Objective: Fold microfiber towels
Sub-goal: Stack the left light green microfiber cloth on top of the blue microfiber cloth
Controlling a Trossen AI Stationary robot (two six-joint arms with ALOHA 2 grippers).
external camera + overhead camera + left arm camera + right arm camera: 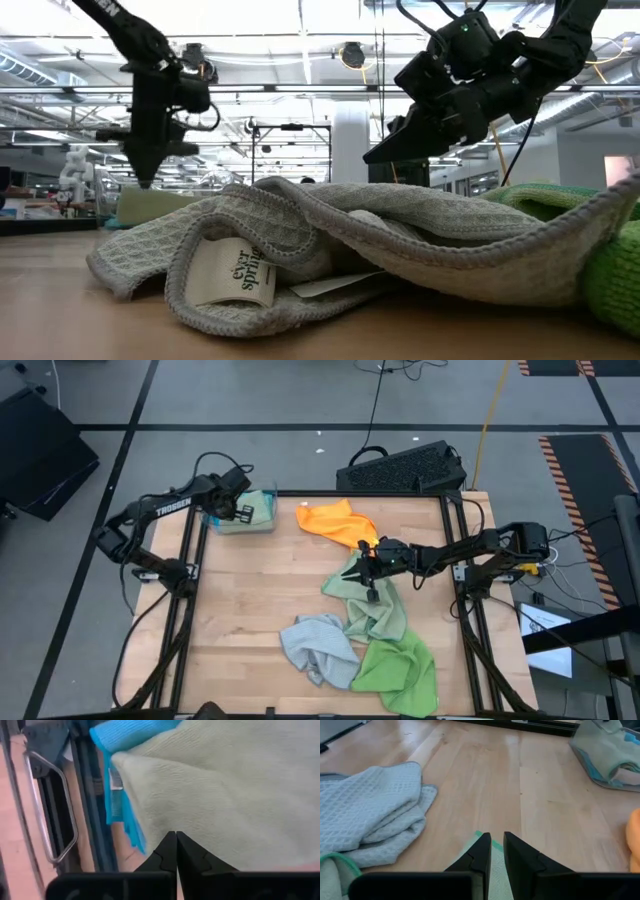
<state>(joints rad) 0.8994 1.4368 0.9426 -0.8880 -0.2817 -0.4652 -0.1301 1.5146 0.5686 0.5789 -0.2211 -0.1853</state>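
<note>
Six towels counted: one orange towel (337,520) near the far edge, one blue towel (125,732) under a folded sage towel (247,510) at the far left corner, a second sage towel (368,600) crumpled in the middle, one grey towel (318,647) and one bright green towel (400,667) near the front. Left pincer (243,511) shut, empty, just above the folded pile. Right pincer (372,572) nearly closed over the middle sage towel; cannot tell if gripping. Pale wooden surface (250,610) in a dark frame. Beyond, grey floor, a black case (405,467), cables.
</note>
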